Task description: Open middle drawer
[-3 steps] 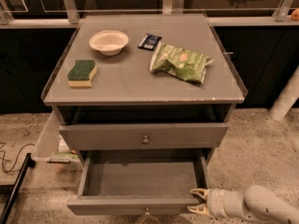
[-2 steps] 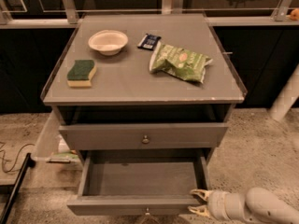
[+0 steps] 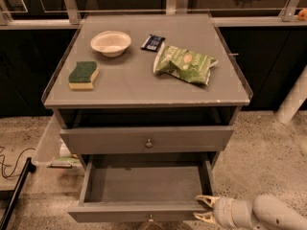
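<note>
Middle drawer pulled out, your gripper at its front right corner.
Fingers spread apart just outside that corner; green bag near tabletop's right edge, print unreadable; open floor to the drawer's right.

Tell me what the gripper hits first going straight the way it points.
The gripper, at lower right pointing left, would likely first meet the front right corner of the middle drawer; depth is unclear, so it might slip past just in front.
</note>
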Available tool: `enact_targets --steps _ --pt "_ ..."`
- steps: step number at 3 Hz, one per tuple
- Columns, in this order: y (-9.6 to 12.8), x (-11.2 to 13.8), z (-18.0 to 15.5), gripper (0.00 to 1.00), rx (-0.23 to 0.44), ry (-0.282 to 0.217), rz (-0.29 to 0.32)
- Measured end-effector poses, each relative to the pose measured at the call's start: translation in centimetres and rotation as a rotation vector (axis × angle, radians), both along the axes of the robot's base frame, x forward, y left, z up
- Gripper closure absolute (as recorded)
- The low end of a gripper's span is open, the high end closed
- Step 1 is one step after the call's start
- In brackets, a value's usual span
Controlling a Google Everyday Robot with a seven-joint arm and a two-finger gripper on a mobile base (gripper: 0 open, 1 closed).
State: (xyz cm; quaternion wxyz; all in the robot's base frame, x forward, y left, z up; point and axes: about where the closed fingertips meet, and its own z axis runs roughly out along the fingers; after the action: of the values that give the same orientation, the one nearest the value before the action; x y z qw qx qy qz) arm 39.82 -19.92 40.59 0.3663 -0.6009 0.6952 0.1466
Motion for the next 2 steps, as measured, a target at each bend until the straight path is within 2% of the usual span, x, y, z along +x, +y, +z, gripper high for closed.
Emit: enact_targets --steps 2 --pt "0.04 0.24 -0.86 0.11 0.026 0.019 -0.006"
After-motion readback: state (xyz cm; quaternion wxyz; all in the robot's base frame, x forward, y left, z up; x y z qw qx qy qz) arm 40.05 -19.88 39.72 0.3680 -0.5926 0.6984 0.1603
